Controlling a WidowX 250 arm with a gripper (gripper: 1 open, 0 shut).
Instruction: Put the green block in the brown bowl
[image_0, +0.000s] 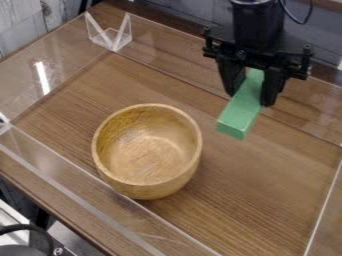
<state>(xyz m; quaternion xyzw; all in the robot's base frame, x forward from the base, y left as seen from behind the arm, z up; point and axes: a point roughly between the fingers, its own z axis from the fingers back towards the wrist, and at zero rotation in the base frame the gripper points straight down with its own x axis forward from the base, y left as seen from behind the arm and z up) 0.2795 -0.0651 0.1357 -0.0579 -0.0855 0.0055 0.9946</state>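
While its two black fingers (271, 84) pinch the upper end of the green block (242, 111), the gripper (253, 82) hangs above the table (261, 205), pointing steeply downward. The jaws are clamped on the block, one finger on each side of its upper part, so only the lower stretch of the bar shows clear of them. The block dangles from that grip, tilted, its free end reaching down and toward the left of the picture. It is in the air, touching neither the table nor anything else.

Above the fingers, a wide black crosspiece spans the hand, and the arm (254, 18) rises from it almost straight up, out of the top of the view.

Down and left of the block sits the brown bowl (147, 150), upright on the wooden table, with nothing in it. The block's lower end is near the bowl's right rim but off to its right, not over the opening.

Clear plastic walls (60, 62) fence the table on all sides.
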